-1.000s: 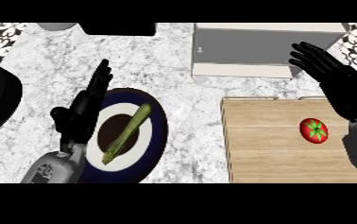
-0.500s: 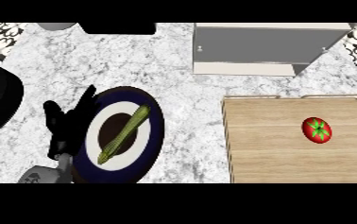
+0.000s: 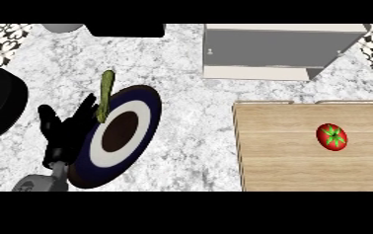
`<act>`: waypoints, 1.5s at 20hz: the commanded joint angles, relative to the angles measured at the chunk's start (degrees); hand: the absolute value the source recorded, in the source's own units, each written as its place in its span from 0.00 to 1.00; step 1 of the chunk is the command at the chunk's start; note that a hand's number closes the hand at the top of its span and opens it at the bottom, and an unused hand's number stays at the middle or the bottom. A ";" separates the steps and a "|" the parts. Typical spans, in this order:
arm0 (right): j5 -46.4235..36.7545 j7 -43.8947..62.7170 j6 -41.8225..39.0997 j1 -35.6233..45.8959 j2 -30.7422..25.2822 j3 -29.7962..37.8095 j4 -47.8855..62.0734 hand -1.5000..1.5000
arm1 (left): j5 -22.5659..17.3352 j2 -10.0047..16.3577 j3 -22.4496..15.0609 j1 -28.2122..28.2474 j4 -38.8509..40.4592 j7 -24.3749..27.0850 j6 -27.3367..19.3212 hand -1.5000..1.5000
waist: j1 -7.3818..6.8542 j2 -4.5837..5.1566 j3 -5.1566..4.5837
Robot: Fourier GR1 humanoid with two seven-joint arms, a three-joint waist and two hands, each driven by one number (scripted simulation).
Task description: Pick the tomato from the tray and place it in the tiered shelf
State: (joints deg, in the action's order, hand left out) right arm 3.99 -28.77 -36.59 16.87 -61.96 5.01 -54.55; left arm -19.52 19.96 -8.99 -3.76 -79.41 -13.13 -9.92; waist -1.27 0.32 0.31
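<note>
Left hand (image 3: 67,135): low at the view's left, with my grey forearm coming up from the bottom edge. The fingers (image 3: 51,124) are spread apart and fairly straight, and they are closed round nothing.
Plate (image 3: 149,104): immediately right of my left hand, with its left rim overlapping my palm and fingers. It has a dark blue rim, a white ring and a brown centre, and it shows as a slanted oval. It is tipped up.
Green vegetable (image 3: 106,92): a long thin piece just beyond my fingertips. Its lower end lies over the plate's far rim and its upper end sticks out over the counter (image 3: 189,95).
Tomato (image 3: 331,136): far to the right of my left hand and well apart from it. It rests on the tray with its green stem star facing up.
Tray (image 3: 284,159): a wooden board across the counter from my hand, on the right, reaching the view's right edge. The tomato sits near its right side.
Shelf (image 3: 277,48): a grey box, farther away than the tray, up and to the right of my hand. It is separated from the tomato by a strip of counter.
</note>
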 commanded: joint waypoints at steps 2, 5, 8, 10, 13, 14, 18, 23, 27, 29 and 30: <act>-1.21 -0.91 -9.31 2.85 -3.39 -2.85 -3.30 0.00 | 0.17 0.57 -0.39 4.74 -0.71 -0.83 1.18 0.50 | 0.18 -0.35 -0.31; -0.84 4.08 -10.22 1.08 -5.15 -4.15 -10.18 0.00 | 0.23 -0.58 0.93 0.43 0.47 -2.88 -0.64 0.50 | 1.46 -0.48 -0.36; -1.11 14.97 -6.46 1.24 -3.08 -5.99 -18.58 0.00 | 0.79 -0.28 1.70 0.95 1.72 -1.69 0.09 0.50 | 1.70 -0.55 -0.41; 0.85 24.59 -5.44 4.50 -2.27 -5.45 -21.13 0.00 | -0.11 0.61 2.24 5.41 -0.73 -0.03 2.04 0.50 | 1.01 -0.57 -0.43; 0.29 33.48 0.72 3.22 3.01 -6.85 -28.42 0.00 | 1.05 -0.77 2.48 0.46 4.06 0.30 1.99 0.50 | 1.56 -0.41 -0.42; 0.85 36.05 2.64 0.76 4.64 -6.71 -32.07 0.00 | -0.19 1.00 3.86 2.84 1.82 0.00 3.41 0.50 | 1.70 -0.57 -0.40; -5.22 42.57 6.97 0.37 7.43 -9.65 -36.82 0.00 | 2.14 -1.72 1.83 1.84 3.46 -0.43 1.66 0.50 | 1.57 -0.41 -0.37; -7.80 49.69 4.35 -1.09 8.53 -11.46 -40.73 0.00 | 2.47 -1.73 3.50 1.46 4.84 0.43 2.51 0.50 | 1.51 -0.41 -0.35; -13.70 47.84 3.81 -2.78 10.70 -13.49 -39.99 0.00 | 2.65 -1.83 2.62 3.03 -2.09 -4.38 1.61 0.50 | 1.03 -0.40 -0.29; -14.43 51.70 3.33 -5.65 11.24 -13.42 -45.87 0.00 | 1.70 -0.95 5.44 2.92 0.52 -1.38 3.84 0.50 | 1.46 -0.45 -0.33; -14.59 53.28 2.12 -3.58 11.16 -13.87 -45.82 0.00 | 1.36 -1.19 5.68 -0.99 5.36 -2.50 4.93 0.50 | 1.59 -0.34 -0.35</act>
State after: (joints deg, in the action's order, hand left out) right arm -8.18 20.89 -33.07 14.08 -51.74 -7.89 -96.81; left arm -17.75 18.82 -4.27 -2.86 -78.26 -14.26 -6.72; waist 0.06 -0.32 0.27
